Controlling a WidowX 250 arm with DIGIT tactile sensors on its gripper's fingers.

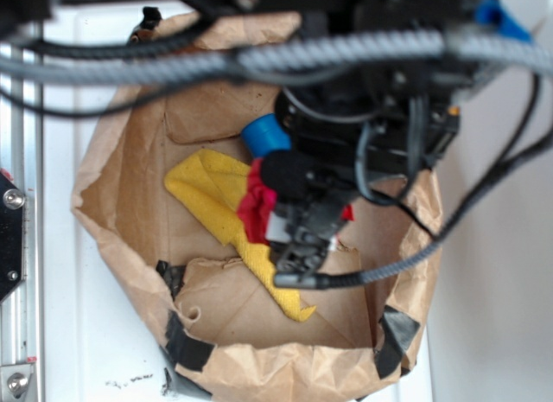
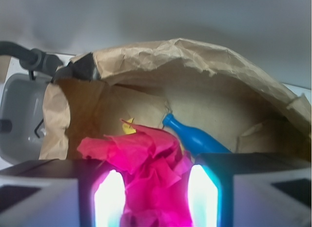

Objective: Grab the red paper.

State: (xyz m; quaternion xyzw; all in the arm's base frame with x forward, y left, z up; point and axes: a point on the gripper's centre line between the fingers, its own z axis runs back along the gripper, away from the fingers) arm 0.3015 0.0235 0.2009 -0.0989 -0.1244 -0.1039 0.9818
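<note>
The red paper [image 2: 151, 163], a crumpled bright red wad, fills the gap between my two fingers in the wrist view and touches both lit pads. From the exterior view, my gripper [image 1: 298, 242] reaches down into the brown paper bag [image 1: 121, 186], and the red paper [image 1: 257, 207] shows at its left side, lying over the yellow cloth [image 1: 212, 190]. The arm hides the rest of the wad. My gripper [image 2: 156, 197] is shut on the red paper.
A blue bottle [image 1: 265, 134] lies in the bag just behind the gripper, also visible as the blue bottle [image 2: 195, 136] past the right finger. The bag's crumpled walls [image 2: 195, 56] surround everything. Cables [image 1: 259, 60] cross the top of the exterior view.
</note>
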